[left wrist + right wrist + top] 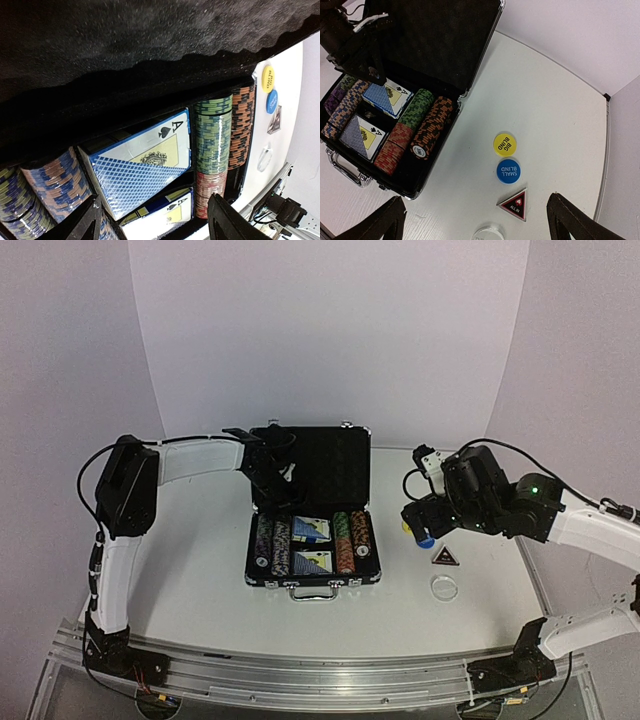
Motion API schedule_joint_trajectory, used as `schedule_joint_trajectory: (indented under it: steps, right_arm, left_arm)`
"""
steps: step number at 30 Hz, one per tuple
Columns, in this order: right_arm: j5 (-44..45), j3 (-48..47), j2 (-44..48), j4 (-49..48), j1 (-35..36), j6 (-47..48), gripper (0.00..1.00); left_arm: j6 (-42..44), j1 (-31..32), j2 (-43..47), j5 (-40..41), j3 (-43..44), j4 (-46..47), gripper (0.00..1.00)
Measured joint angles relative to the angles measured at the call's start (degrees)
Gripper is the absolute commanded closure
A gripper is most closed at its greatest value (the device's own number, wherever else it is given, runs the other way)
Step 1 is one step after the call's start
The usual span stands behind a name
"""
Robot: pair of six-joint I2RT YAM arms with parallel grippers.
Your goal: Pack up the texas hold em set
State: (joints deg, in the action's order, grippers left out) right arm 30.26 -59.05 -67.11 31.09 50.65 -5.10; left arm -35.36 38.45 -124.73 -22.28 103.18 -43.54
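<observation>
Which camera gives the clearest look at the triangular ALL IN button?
The right wrist view: the triangular button lies unobstructed beside the blue disc, its ALL IN lettering readable. The top external view shows only a small dark triangle right of the briefcase; the left wrist view catches it small and skewed, lettering unreadable.

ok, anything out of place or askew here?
Nothing spilled or damaged. Four pieces lie loose on the table beside the open briefcase: yellow Big Blind disc, blue Small Blind disc, triangular All In button, clear disc. Chips and card decks sit in their slots.
</observation>
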Motion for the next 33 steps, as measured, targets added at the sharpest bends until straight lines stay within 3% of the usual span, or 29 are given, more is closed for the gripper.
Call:
schedule_joint_trajectory:
  steps: [10, 27, 33]
  right_arm:
    - [0.2, 1.0, 0.2, -0.2, 0.0, 0.0, 0.05]
    - [1.4, 2.4, 1.5, -0.4, 0.0, -0.1, 0.05]
    - [2.0, 2.8, 2.2, -0.4, 0.0, -0.1, 0.05]
  left_arm:
    - [0.0, 0.8, -1.9, 0.0, 0.0, -0.6, 0.33]
    - [0.5, 0.3, -4.6, 1.1, 1.2, -2.5, 0.71]
    - [0.5, 0.4, -6.4, 2.9, 4.1, -5.9, 0.77]
